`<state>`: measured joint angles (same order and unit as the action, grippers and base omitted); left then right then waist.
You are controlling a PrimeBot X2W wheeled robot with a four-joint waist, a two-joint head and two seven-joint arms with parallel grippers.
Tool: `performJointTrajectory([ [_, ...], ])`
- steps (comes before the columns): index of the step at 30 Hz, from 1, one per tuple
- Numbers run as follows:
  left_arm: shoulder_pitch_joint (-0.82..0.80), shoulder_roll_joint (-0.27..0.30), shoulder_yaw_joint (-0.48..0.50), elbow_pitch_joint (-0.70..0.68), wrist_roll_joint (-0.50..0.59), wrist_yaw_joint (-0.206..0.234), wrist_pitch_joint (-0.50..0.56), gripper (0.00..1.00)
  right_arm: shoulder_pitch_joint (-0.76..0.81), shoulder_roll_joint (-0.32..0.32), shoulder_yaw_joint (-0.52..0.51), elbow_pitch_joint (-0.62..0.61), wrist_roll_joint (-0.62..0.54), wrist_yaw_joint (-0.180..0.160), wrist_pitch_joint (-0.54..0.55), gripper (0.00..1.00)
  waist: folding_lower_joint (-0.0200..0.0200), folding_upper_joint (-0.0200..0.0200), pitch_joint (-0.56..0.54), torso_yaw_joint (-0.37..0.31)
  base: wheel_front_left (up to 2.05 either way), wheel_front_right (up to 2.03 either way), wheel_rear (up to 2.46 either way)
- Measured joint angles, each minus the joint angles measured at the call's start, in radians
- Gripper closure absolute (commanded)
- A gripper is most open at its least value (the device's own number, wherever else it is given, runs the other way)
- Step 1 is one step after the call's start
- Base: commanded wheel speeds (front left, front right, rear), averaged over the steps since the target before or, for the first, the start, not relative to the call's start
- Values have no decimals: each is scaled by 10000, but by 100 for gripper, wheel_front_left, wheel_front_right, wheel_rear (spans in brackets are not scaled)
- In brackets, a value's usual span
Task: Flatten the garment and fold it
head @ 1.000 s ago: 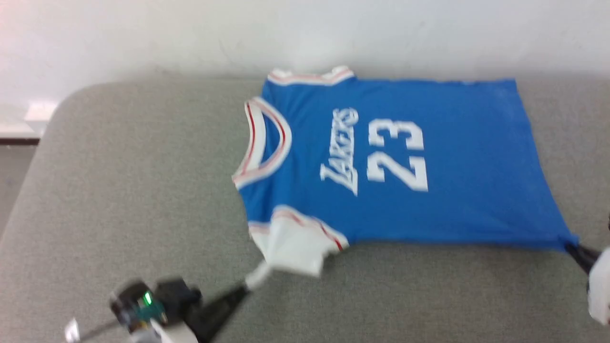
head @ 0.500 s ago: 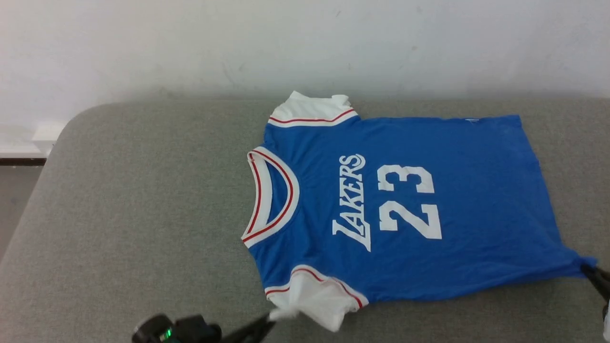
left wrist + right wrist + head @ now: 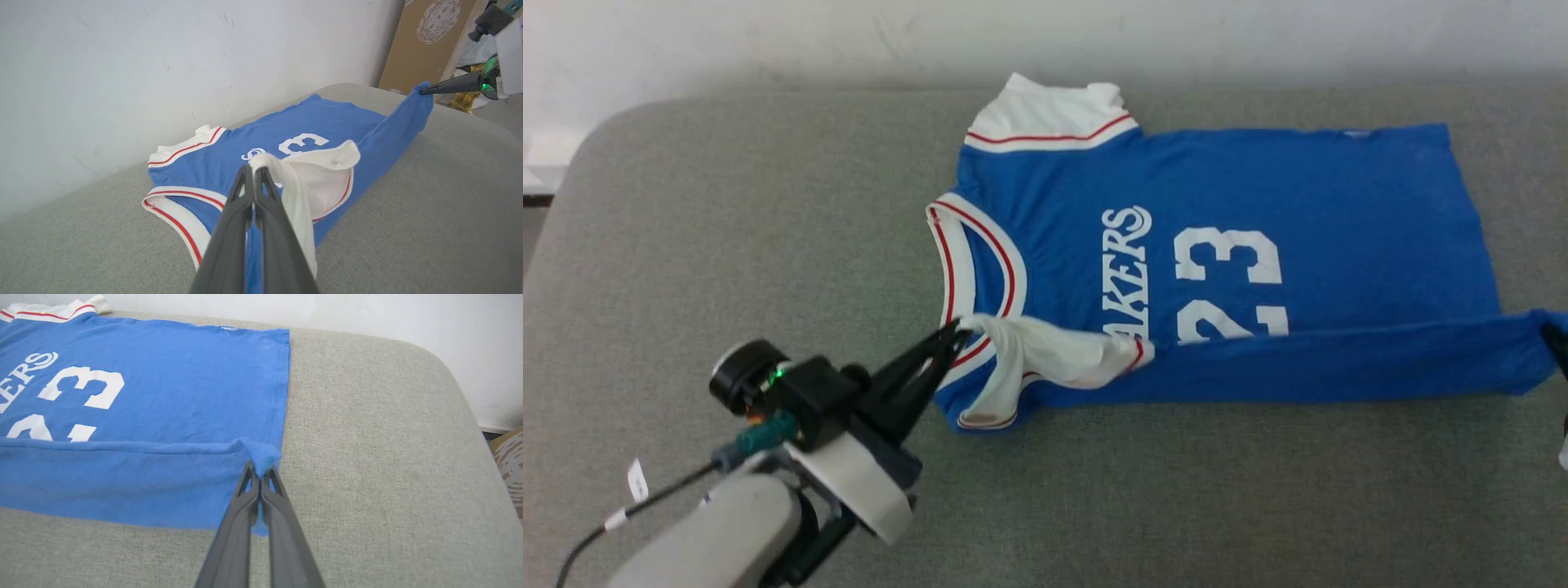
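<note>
The garment [image 3: 1307, 220], a royal-blue jersey with white lettering and a white number, lies on the grey cushion with its collar toward the left. Its near long edge is lifted and folded over the lower part of the chest print. My left gripper [image 3: 960, 328] is shut on the white near sleeve [image 3: 1045, 355], held over the collar area; the same gripper [image 3: 254, 168] pinches that white sleeve [image 3: 322, 171] in the left wrist view. My right gripper [image 3: 260, 468] is shut on the garment's [image 3: 163, 392] near hem corner, and it appears at the head view's right edge [image 3: 1553, 335].
The grey cushion [image 3: 727, 229] has a rounded corner at the far left and a white wall behind it. Brown cardboard [image 3: 425, 36] and some cloth stand past its right end. Bare cushion lies in front of the jersey.
Both grippers have lifted the near edge and carried it away from me, folding it over the lower chest print. The left gripper moved up with the white sleeve. The camera has also shifted.
</note>
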<state>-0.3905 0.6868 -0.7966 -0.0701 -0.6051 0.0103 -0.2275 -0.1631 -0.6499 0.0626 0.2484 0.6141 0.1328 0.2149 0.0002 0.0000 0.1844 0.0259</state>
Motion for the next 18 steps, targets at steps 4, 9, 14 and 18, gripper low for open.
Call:
performJointTrajectory([
  [4, -796, -244, 153, 702, 0, -130, 134, 100, -678, 295, -134, 320, -445, 0, 165, 100, 0, 0, 493, -15, 0, 0, 0],
  [9, -1822, -640, 236, 1708, -2, -479, 263, 100, -1535, 508, -121, 943, -943, 0, 314, 100, 1, 0, 1064, -24, 0, 0, 0],
  [14, -2648, -1101, 151, 2803, 4, -802, 263, 100, -2158, 621, 90, 1517, -1221, 0, 330, 100, 0, 0, 1538, -19, 0, 0, 0],
  [18, -3057, -1429, -6, 3845, 73, -899, 337, 100, -2428, 648, 359, 1927, -1396, 0, 391, 100, -1, 0, 1827, -12, 0, 0, 0],
])
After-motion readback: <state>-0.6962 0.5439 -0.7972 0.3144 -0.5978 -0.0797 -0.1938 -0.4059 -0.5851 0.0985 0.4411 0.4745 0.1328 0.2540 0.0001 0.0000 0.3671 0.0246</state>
